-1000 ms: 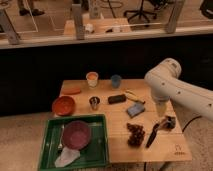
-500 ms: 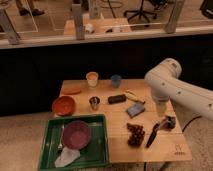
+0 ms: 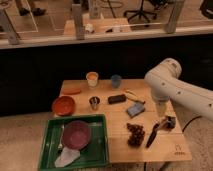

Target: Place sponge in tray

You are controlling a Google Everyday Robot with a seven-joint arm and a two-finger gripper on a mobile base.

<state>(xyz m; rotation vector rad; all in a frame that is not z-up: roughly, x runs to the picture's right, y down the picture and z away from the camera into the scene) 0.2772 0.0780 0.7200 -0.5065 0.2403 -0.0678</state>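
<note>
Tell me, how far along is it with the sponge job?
Nothing looks done: the sponge lies on the table, outside the green tray, which holds a bowl and a cloth. In hand: the gripper sits beside the sponge, apart from it, near the table's edge. Left: grasp the sponge, carry it over and set it in the tray.

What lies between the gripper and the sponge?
In the camera view, only bare table separates the gripper, low at the picture's right, from the sponge.
</note>
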